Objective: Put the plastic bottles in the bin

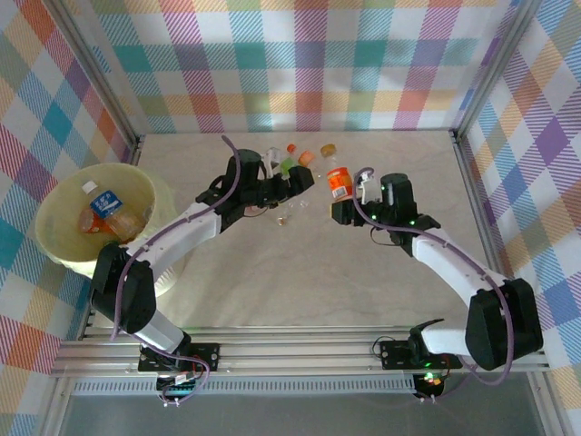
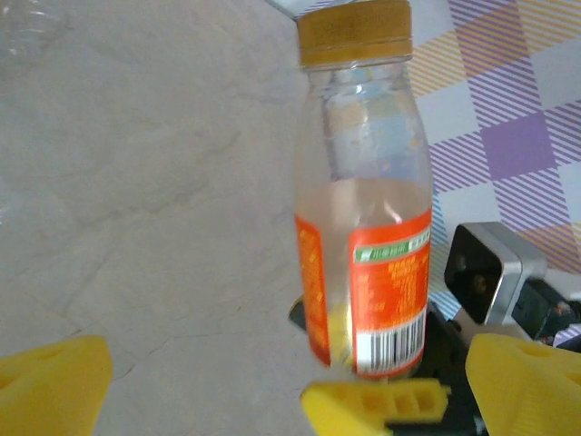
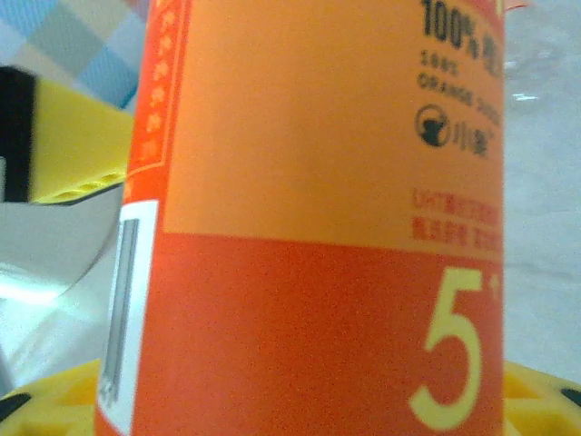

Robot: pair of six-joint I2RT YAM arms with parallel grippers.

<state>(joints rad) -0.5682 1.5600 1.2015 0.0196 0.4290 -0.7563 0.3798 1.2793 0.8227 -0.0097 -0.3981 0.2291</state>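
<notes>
Plaid walls (image 1: 300, 54) ring your pale counter (image 1: 363, 300). Well right of the bin (image 1: 54, 227), the right fingers (image 3: 540, 400) clamp an orange-labelled bottle (image 1: 339, 183) and the left fingers (image 2: 54, 386) gape just short of it. This looks like a handover: move left in and close it, release right, then carry it binward.

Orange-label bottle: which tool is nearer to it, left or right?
Right. The right tool is shut on the orange-label bottle; the left tool is open, close beside it.

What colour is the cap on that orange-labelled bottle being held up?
Golden yellow; the cap on the bottle shows best in the left wrist view.
</notes>
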